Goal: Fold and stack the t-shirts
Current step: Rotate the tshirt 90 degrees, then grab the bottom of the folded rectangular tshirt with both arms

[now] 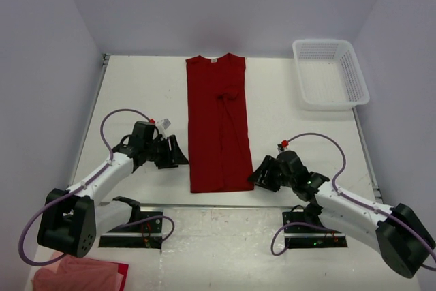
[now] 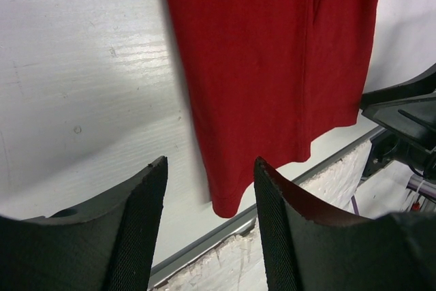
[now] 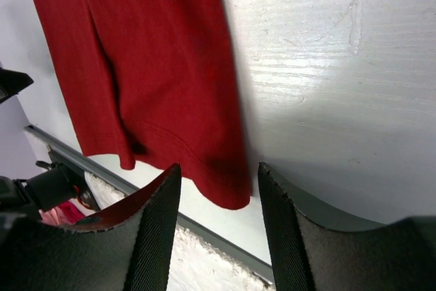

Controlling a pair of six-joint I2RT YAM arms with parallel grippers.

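A deep red t-shirt (image 1: 218,124) lies flat on the white table, folded lengthwise into a narrow strip, with its collar and white label at the far end. My left gripper (image 1: 178,155) hovers just left of the hem's near left corner. In the left wrist view the shirt (image 2: 272,66) fills the upper right, and its corner sits just beyond my open left gripper (image 2: 210,165). My right gripper (image 1: 257,176) stands at the near right corner. In the right wrist view the shirt (image 3: 150,66) ends in a corner lying between the tips of my open right gripper (image 3: 219,168). Neither gripper holds anything.
A white mesh basket (image 1: 330,73) stands at the back right of the table. A metal rail (image 1: 218,206) runs along the near edge just below the hem. Pink and red cloth (image 1: 78,274) lies heaped at the lower left beside the left arm's base.
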